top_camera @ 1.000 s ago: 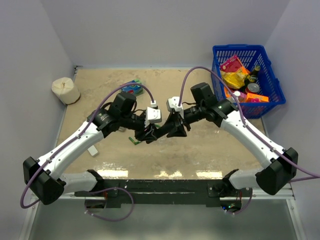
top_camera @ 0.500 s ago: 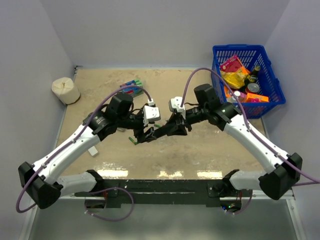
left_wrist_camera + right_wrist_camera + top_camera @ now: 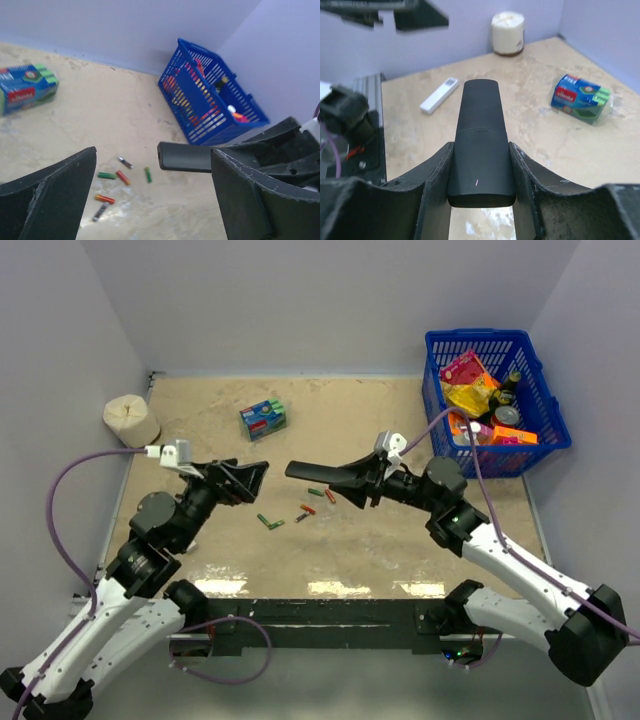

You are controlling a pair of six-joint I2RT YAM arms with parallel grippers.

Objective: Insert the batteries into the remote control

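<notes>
The black remote control (image 3: 322, 475) (image 3: 481, 140) is held off the table, lengthwise between the fingers of my right gripper (image 3: 352, 484) (image 3: 481, 172), which is shut on its near end. A seam crosses its upper face. Its free end (image 3: 184, 156) points towards my left gripper (image 3: 243, 478) (image 3: 153, 172), which stands wide open and holds nothing, a short way to the left of it. Several batteries (image 3: 303, 511) (image 3: 121, 177), orange-red and green, lie loose on the table below and between the two grippers.
A blue basket (image 3: 534, 371) (image 3: 186, 84) full of packets stands at the back right. A blue-green packet (image 3: 263, 418) (image 3: 581, 97) lies at the back centre. A paper roll (image 3: 131, 420) (image 3: 508, 32) sits at the far left, and a white remote (image 3: 439, 95) lies near it.
My left gripper has opened, let go of the remote control and drawn back to the left. The right arm keeps the remote, now raised, and the batteries lie uncovered.
</notes>
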